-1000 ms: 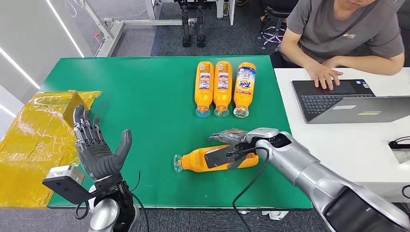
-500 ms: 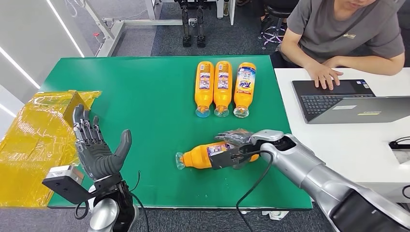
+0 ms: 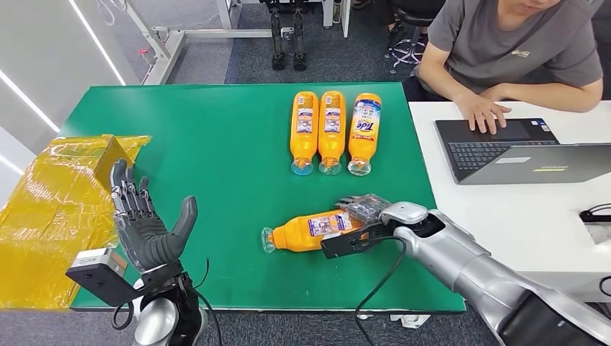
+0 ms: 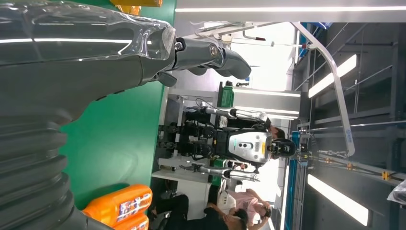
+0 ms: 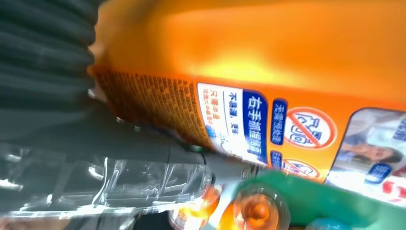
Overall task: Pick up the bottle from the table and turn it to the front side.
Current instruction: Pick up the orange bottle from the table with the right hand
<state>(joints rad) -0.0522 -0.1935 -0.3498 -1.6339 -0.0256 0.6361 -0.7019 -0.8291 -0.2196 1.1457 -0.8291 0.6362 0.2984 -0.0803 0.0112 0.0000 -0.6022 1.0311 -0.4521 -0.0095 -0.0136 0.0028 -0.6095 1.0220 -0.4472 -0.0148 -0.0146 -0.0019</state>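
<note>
A bottle (image 3: pixel 311 231) is lying on its side near the front edge of the desk (image 3: pixel 209 144), its cap pointing left, with the right robot hand (image 3: pixel 360 220) wrapping around its right end. Behind it, three bottles (image 3: pixel 332 131) are lying side by side at the back of the desk. The left robot hand (image 3: pixel 144 223) is hovering over the front left corner, beside a wrapped box (image 3: pixel 50 209). A person (image 3: pixel 515 50) is sitting behind a laptop (image 3: pixel 511 151) on the adjoining table (image 3: pixel 533 216) to the right.

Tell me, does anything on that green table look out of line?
One orange bottle lies crosswise near the front edge, held by the right hand, while three others lie in a neat row, caps toward the robot.
</note>
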